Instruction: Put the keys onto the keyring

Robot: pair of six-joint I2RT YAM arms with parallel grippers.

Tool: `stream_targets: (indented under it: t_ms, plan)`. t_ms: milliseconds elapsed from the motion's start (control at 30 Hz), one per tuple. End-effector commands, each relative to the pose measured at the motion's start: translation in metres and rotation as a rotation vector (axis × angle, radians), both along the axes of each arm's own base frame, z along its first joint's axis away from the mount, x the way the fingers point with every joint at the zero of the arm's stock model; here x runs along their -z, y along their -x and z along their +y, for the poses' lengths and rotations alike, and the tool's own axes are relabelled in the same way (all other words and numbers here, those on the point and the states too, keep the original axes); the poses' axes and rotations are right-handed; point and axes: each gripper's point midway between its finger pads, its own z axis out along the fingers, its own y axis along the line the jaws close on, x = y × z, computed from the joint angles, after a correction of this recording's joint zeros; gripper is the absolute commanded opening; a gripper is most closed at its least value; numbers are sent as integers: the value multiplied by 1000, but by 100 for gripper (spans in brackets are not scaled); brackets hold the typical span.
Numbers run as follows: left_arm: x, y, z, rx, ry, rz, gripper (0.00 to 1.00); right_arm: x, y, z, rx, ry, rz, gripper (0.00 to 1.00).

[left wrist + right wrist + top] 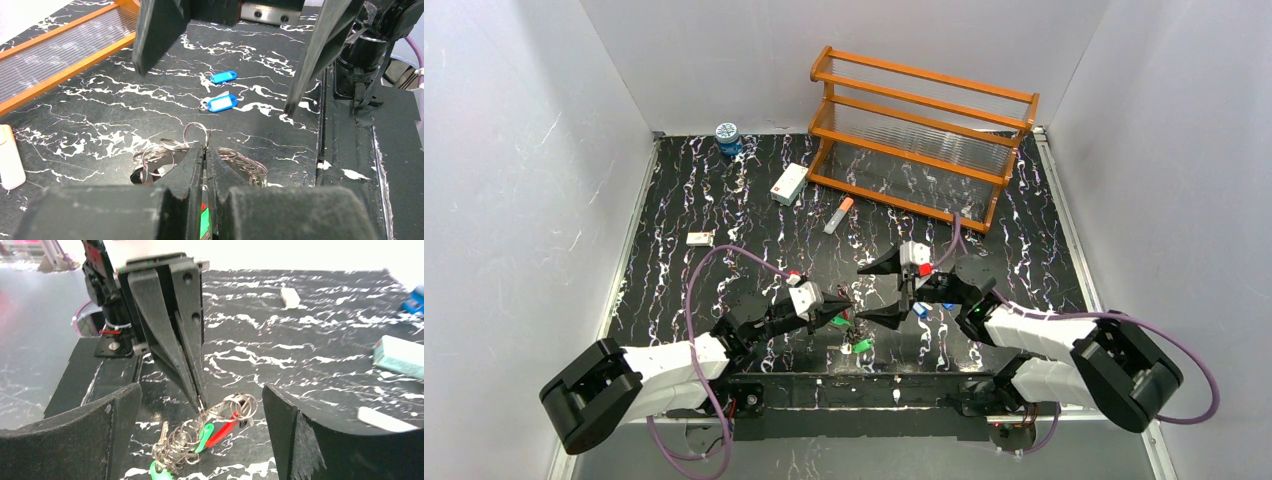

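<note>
Marbled table (724,200): rack (916,148) (orange) beyond keyring (196,131).

Orange rack (921,137), white box (789,184), blue jar (728,138)

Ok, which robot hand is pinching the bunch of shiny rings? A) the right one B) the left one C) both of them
B: the left gripper is pinched shut on the bunch of rings, while the right gripper is wide open and holds nothing.
</note>
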Motion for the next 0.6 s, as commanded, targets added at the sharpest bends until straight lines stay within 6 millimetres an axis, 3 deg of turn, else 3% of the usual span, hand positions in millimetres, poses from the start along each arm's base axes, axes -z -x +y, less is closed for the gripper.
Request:
stream_targets:
  t_ms: [0,267,567]
  plan:
    - [-13,-5,3,-31,37,-50,0,-24,-14,-5,97,-45,-63,99]
    - [-7,-18,7,-121,40,14,0,-12,-64,-15,404,-3,205,99]
    - [21,-37,-1,-196,-29,128,0,13,-73,-22,461,37,406,99]
